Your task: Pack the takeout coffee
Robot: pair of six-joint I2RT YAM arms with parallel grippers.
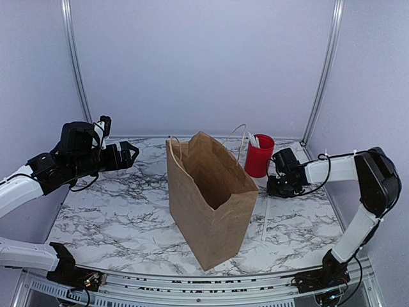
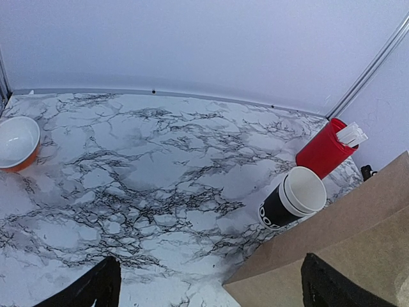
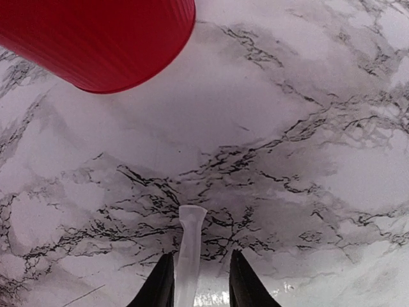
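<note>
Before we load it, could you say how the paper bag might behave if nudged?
The paper bag stands tall on a narrow base, so it may tip or slide easily. Its thin creased walls would probably buckle.

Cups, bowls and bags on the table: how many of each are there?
Cups: 3: red cup, black cup, cream cup nested in the black one
Bowls: 1: bowl
Bags: 1: bag
Total: 5
</note>
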